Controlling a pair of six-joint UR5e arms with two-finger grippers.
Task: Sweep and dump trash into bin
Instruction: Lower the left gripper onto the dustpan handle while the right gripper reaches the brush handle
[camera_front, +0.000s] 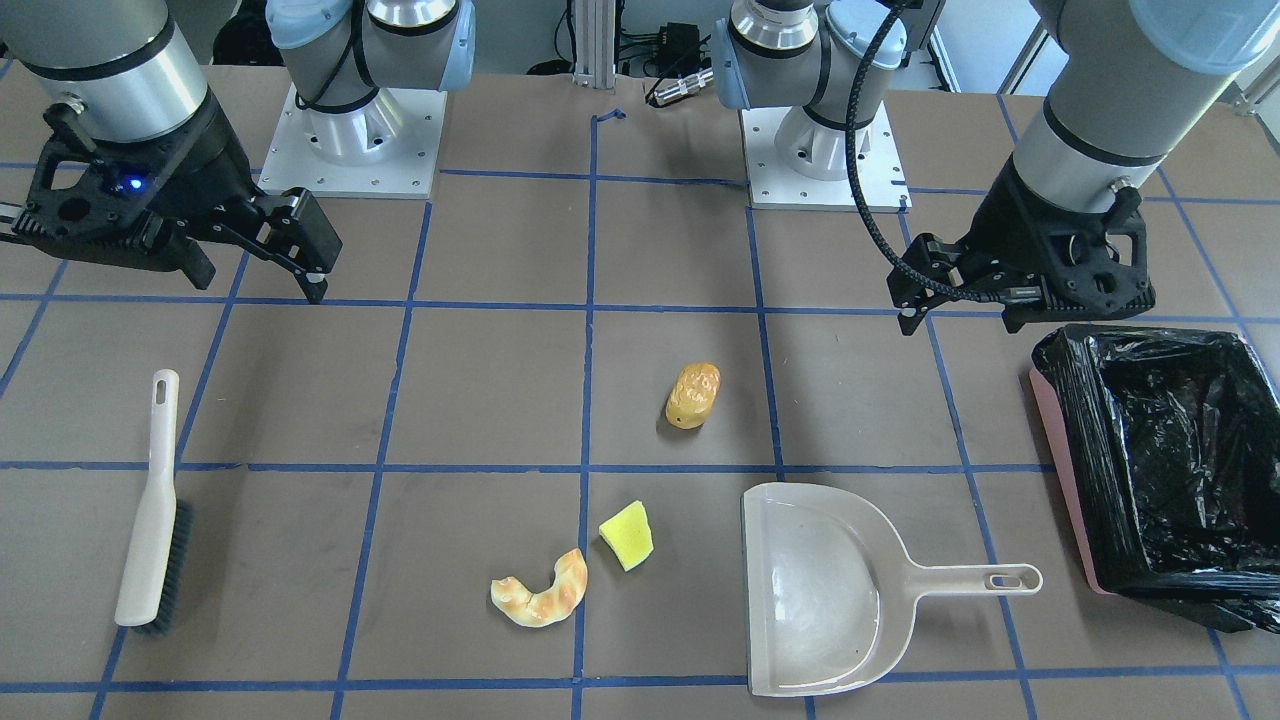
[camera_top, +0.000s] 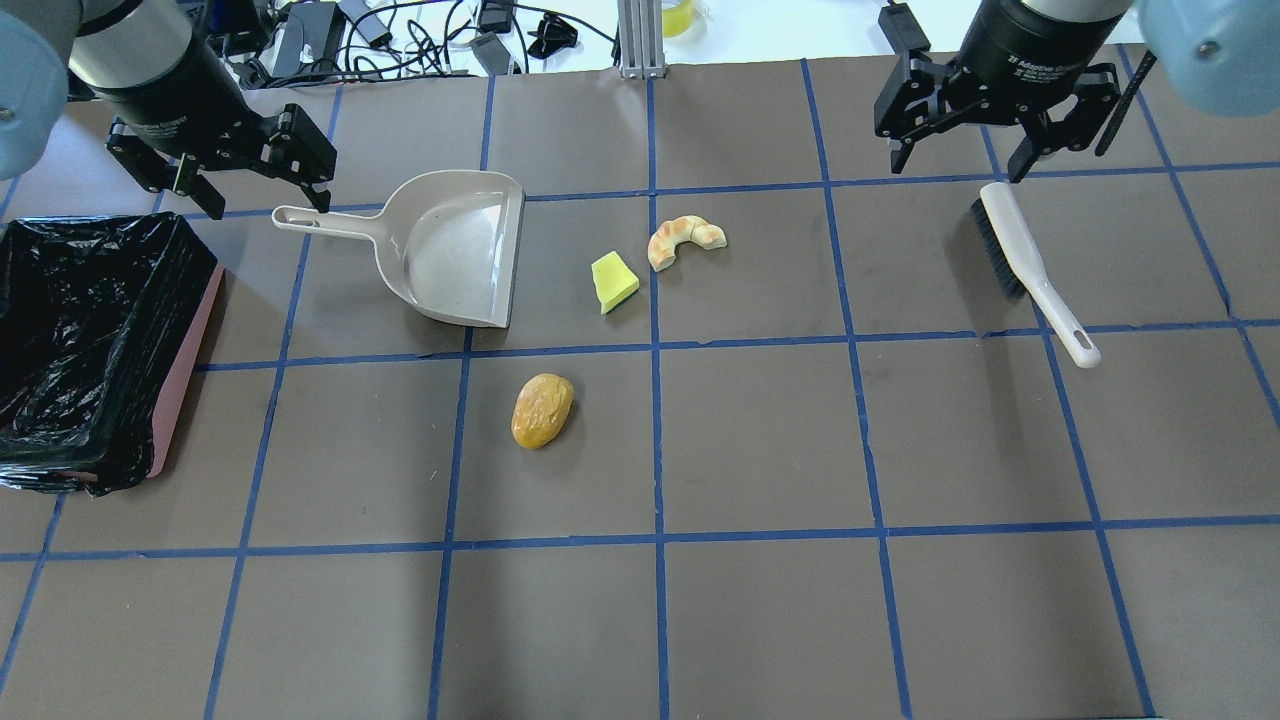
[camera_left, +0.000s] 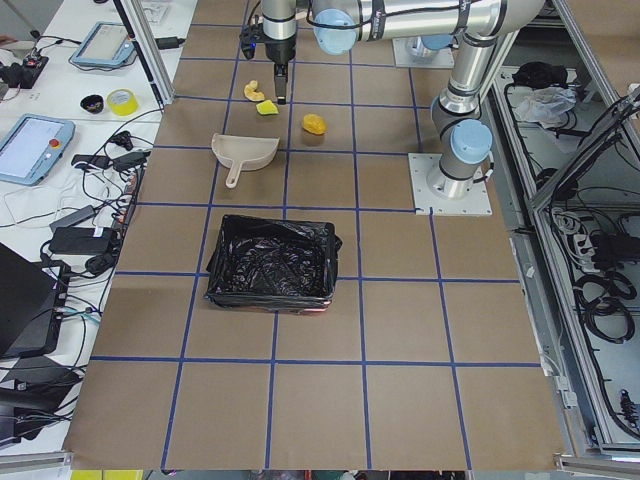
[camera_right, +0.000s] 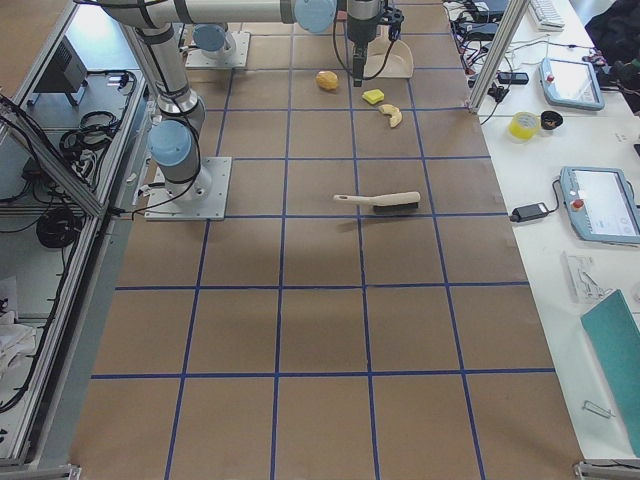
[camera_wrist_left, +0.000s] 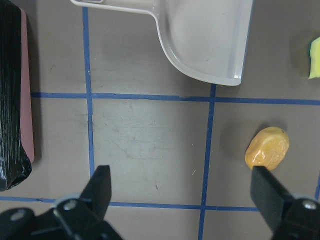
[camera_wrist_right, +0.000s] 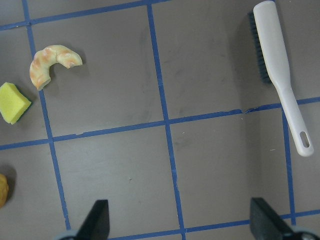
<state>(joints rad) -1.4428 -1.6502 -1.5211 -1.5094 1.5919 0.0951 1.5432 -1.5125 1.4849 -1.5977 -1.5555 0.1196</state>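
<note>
Hovering above the table (camera_top: 760, 440), left end effector (camera_top: 260, 195) and right end effector (camera_top: 957, 165) (both spread, empty); trash (camera_top: 543, 410) lies loose.

The robot-side half of the bench (camera_top: 760, 600) lies open but for the bread roll (camera_top: 542, 410). Farther out, bin (camera_top: 185, 360), dustpan (camera_top: 450, 255), sponge wedge (camera_top: 613, 281), croissant (camera_top: 683, 240) and brush (camera_top: 1020, 255) sit in a row, none touching; the widest gap runs between croissant and brush.
</note>
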